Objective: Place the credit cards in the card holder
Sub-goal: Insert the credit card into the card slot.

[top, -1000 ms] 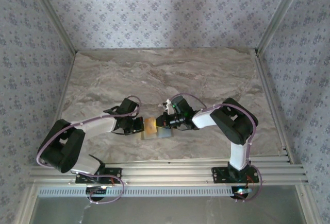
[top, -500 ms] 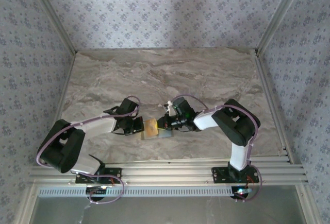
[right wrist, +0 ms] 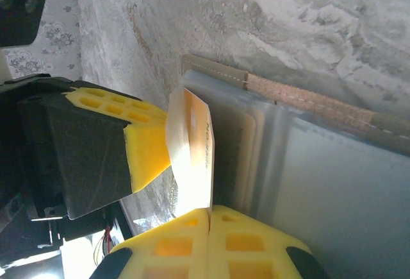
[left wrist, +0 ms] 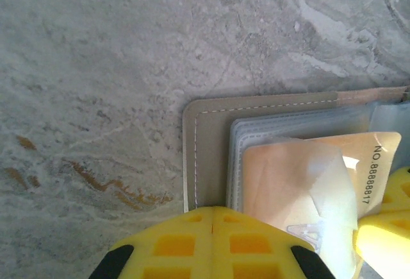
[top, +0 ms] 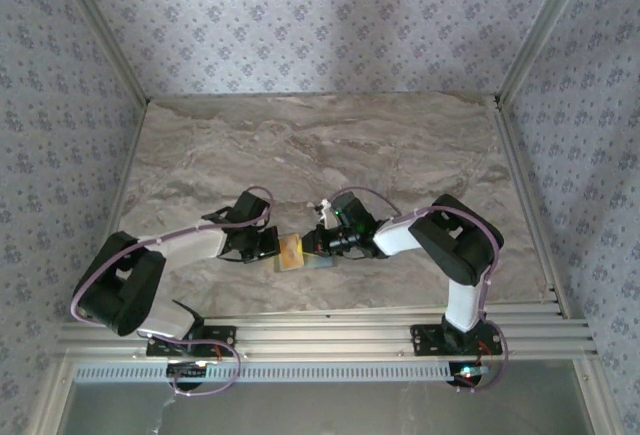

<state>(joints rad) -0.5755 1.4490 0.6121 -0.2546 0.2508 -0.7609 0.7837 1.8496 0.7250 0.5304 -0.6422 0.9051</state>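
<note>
Orange credit card (right wrist: 191, 147), pinched by the right gripper (right wrist: 210, 215), is held tilted at nine o'clock of the card holder (right wrist: 333, 189) sleeves; left gripper (left wrist: 211, 211), pressed together, rests at the holder's edge.

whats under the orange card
Under the credit card lie the clear sleeves of the card holder, whose beige cover rests on the marble table. Anything inside the sleeves directly beneath the card is covered by it.

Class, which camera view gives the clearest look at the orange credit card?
Left wrist: the credit card is seen face-on, its printed number readable. Right wrist shows it nearly edge-on; top external shows just a small orange patch.
</note>
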